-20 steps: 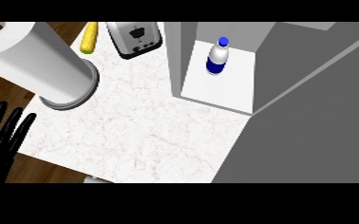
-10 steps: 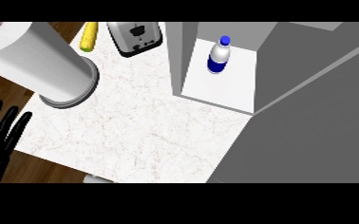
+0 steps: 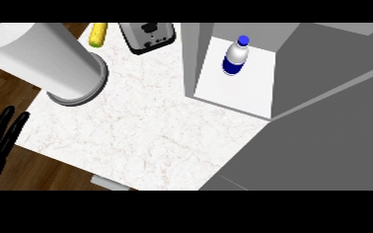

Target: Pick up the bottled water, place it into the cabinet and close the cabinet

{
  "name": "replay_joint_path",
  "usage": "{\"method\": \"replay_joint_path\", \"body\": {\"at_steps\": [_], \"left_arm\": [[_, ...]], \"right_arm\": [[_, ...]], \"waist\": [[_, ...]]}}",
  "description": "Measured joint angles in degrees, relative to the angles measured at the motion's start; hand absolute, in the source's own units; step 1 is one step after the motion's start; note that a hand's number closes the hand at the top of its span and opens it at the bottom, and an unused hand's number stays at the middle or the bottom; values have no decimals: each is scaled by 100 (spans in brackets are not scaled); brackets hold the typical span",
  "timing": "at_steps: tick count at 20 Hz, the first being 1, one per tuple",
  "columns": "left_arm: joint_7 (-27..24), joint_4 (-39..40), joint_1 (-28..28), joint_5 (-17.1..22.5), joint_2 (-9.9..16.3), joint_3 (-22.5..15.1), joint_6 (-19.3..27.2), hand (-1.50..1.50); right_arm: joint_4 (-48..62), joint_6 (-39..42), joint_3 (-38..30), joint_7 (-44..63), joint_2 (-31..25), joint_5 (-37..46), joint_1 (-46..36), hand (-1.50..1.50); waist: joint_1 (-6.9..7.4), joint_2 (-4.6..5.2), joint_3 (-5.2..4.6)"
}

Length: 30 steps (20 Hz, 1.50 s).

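Observation:
The bottled water (image 3: 235, 56), clear with a blue cap and blue label, stands upright on the white floor of the grey cabinet (image 3: 237, 89) at the upper right. The cabinet's grey door (image 3: 313, 138) fills the lower right and stands open. My left hand (image 3: 9, 128) shows only as straight black fingers at the left edge, off the counter's left side and far from the bottle. It holds nothing. My right hand is not in view.
A large white-grey cylinder (image 3: 55, 64) stands at the upper left of the marble counter (image 3: 153, 128). Behind it lie a yellow corn cob (image 3: 97, 34) and a silver toaster (image 3: 148, 35). Wooden floor shows beyond the counter's left edge.
My left hand has slipped a little further down and out toward the left edge. The bottle has not moved, but the cabinet's door has swung a little toward closed.

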Motion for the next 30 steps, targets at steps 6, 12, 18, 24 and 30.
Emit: {"method": "replay_joint_path", "body": {"at_steps": [6,12,18,24,30], "left_arm": [[14,80,-44,44,17,37,-63,-150],[55,158,-80,98,41,60,-121,-150],[78,253,-94,136,15,62,-130,-150],[97,329,-101,160,16,78,-172,-150],[78,459,-63,193,0,145,-198,-150]], "right_arm": [[195,-130,-141,417,226,-156,-486,150],[702,-186,-346,1056,403,-178,-1353,150],[1478,-372,-517,1648,830,-285,-2339,150],[2505,-709,-713,2198,1466,-374,-3416,150],[3802,-1602,-1236,2605,2172,11,-4807,150]], "waist": [[-24,-25,5],[-25,-69,11],[-66,-119,27],[-122,-154,58],[-260,-199,87]]}}
